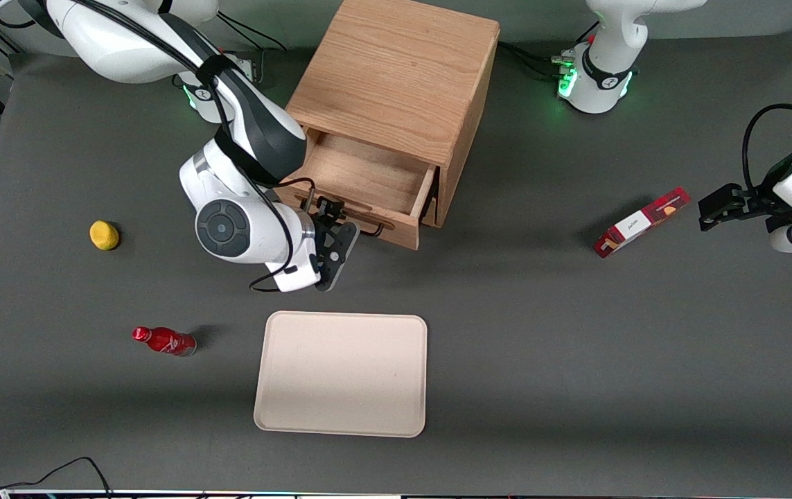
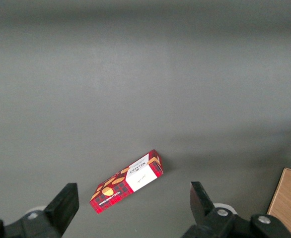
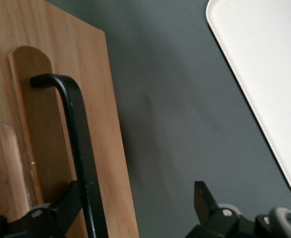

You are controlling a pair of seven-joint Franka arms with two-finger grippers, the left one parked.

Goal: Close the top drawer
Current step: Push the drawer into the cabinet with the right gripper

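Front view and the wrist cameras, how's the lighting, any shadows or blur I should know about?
Front view: even overhead light, soft shadows beside the wooden cabinet and the beige tray; the open top drawer is shaded inside. Right wrist view: the black handle by the gripper is slightly soft, with a shadow band on the table. Left wrist view: sharp, the red box evenly lit.

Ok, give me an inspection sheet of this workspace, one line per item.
Surface: dark grey table.
Job's things: top drawer of the wooden cabinet pulled out; nothing seen inside.
Clutter: beige tray, red bottle lying down, yellow fruit, red box.
Grippers: gripper open at the drawer's black handle, one finger each side of it.
Cables: black cable at the table edge nearest the camera.
Surroundings: other robot arms at the right and back of the table.
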